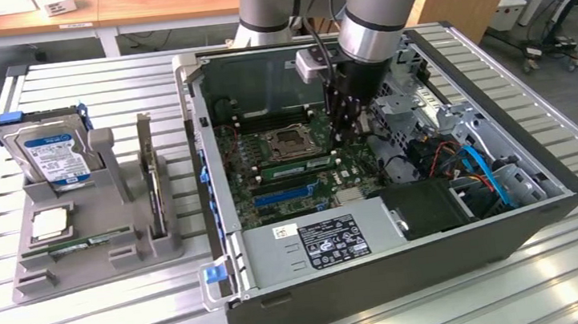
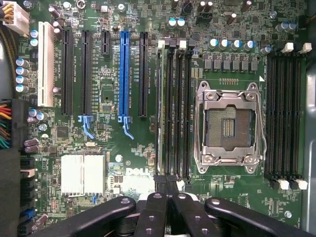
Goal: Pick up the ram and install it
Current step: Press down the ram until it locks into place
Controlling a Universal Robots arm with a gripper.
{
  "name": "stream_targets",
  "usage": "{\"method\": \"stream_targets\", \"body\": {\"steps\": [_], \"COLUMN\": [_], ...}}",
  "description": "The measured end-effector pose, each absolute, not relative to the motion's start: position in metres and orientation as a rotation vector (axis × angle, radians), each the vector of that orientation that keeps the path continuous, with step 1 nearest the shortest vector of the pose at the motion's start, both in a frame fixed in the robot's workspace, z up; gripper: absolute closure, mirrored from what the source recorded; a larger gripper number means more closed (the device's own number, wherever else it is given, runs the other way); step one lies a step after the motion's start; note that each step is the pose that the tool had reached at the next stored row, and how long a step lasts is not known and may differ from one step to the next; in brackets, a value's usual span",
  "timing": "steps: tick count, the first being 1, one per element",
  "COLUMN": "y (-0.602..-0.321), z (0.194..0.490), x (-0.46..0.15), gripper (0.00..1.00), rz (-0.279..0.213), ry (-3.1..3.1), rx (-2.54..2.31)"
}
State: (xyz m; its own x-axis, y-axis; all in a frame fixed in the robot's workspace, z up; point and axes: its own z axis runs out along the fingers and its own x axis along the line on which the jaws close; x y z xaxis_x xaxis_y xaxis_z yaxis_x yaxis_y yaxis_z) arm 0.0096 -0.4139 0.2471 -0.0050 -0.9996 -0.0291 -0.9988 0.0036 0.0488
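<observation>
The gripper (image 1: 343, 136) stands inside the open computer case (image 1: 388, 281) at the centre of the exterior view, its fingers pressed together and grasping nothing. The ram (image 1: 300, 163) lies in a memory slot just below the CPU socket (image 1: 289, 139). In the wrist view the closed fingertips (image 2: 160, 185) sit at one end of it. A twin stick (image 1: 88, 243) rests in the grey holder (image 1: 117, 265) at lower left. Whether the latches have caught I cannot tell. To seat it well, I judge, press straight down with the stick upright and load both ends evenly — a tilted push may leave one latch open.
</observation>
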Motion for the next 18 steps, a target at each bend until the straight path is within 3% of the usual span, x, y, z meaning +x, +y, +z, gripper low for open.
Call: {"method": "stream_targets", "body": {"steps": [18], "y": [-0.414], "z": [0.234], "x": [0.01], "gripper": [0.9], "rz": [-0.086], "ry": [-2.216], "rx": [2.206]}}
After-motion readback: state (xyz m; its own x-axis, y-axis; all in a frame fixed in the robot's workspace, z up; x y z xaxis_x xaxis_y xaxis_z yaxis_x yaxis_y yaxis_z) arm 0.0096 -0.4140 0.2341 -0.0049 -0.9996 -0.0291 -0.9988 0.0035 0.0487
